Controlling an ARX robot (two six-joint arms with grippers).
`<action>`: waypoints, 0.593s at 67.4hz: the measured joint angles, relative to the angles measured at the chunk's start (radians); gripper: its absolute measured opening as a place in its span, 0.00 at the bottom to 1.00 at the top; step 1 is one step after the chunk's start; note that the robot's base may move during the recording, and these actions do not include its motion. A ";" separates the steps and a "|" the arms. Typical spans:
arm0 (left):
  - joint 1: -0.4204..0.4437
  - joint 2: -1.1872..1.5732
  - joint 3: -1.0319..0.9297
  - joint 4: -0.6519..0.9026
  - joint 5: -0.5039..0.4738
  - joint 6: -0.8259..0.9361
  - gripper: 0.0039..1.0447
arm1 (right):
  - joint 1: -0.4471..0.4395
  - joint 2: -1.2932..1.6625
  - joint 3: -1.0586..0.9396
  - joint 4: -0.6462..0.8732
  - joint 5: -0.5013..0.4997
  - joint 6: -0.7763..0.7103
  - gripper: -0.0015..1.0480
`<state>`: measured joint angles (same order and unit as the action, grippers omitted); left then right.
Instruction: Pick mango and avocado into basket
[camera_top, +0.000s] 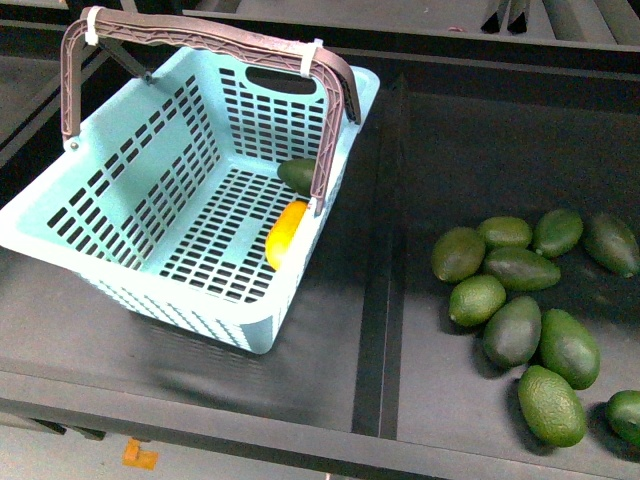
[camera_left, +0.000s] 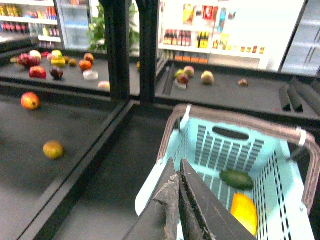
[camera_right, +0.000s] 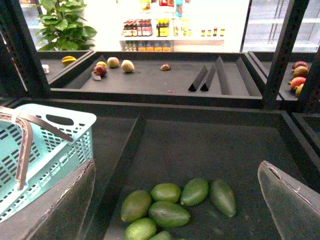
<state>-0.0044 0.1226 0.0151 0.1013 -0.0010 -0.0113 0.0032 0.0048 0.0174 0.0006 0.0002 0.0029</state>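
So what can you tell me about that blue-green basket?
The basket is a light teal, plastic-looking rectangular shopping basket with slotted walls and floor and a cut-out grip in its end wall. Its brown handles stand raised, bound with white zip ties. It sits upright on the dark shelf. Inside, by one side wall, lie a yellow mango and a dark green avocado.

Dark produce shelving (camera_right: 165, 95) with black dividers (camera_right: 200, 80), bright drinks shelves (camera_right: 165, 30) behind — leafy plant (camera_right: 62, 25) beside them
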 joint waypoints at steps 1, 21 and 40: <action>0.000 -0.032 0.000 -0.041 0.000 0.000 0.02 | 0.000 0.000 0.000 0.000 0.000 0.000 0.92; 0.000 -0.116 0.000 -0.100 0.000 0.000 0.02 | 0.000 0.000 0.000 0.000 0.000 0.000 0.92; 0.000 -0.116 0.000 -0.100 0.000 0.000 0.17 | 0.000 0.000 0.000 0.000 0.000 0.000 0.92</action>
<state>-0.0044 0.0063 0.0151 0.0013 -0.0010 -0.0113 0.0032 0.0048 0.0174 0.0006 0.0006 0.0029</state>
